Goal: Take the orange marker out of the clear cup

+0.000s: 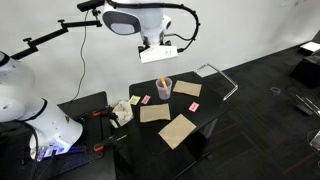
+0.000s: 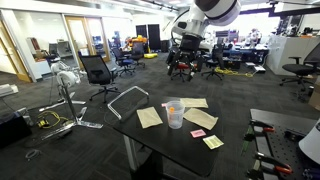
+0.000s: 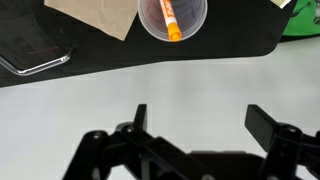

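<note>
- The tool (image 3: 200, 125) hangs with its jaws spread wide and nothing between them. It is well above the desk (image 3: 235, 35), probably so it can line up over the cup before dropping.
- The orange marker (image 3: 171, 20) is inside the clear cup (image 3: 196, 22), leaning with its upper end at the rim. That raised end looks like the natural place to pinch.
- The cup stands upright near the desk's edge, just beside a brown paper sheet (image 3: 100, 12).
- Only the wrist view looks down the cup's mouth and shows the marker plainly.
- Both exterior views show the gap in height between tool and cup, and small cards (image 1: 146, 99) lying near it.
</note>
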You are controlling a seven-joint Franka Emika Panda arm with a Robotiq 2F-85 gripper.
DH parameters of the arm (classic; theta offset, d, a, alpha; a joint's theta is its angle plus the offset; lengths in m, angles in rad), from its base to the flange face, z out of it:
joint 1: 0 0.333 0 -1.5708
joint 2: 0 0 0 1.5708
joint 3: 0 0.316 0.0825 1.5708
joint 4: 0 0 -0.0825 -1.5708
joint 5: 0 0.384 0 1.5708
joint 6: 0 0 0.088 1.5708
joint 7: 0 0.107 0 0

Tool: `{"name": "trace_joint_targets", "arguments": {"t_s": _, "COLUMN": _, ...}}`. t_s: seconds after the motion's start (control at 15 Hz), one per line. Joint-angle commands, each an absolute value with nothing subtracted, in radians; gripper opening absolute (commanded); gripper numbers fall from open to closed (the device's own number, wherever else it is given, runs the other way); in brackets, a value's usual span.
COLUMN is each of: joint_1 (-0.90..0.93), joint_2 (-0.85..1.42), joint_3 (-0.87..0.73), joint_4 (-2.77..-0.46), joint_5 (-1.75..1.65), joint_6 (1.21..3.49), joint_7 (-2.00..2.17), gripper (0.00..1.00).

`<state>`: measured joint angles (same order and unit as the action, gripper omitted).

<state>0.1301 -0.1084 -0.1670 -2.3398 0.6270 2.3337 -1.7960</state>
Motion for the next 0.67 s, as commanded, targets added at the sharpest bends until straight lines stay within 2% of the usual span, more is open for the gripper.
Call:
{"name": "trace_joint_targets", "arguments": {"t_s": 0.0, "joint_1": 0.07, "joint_2": -0.055, "joint_3": -0.144, "joint_4": -2.28, "joint_5": 0.616, "joint_6": 2.247, "joint_7": -1.897, "gripper": 1.0}}
{"name": "trace_joint_targets", "arguments": {"t_s": 0.6, "joint_1": 0.028, "joint_2": -0.043, "joint_3": -0.11, "joint_4": -2.288, "joint_5": 0.569, "joint_6": 2.231, "joint_7": -1.886, "gripper": 1.0}}
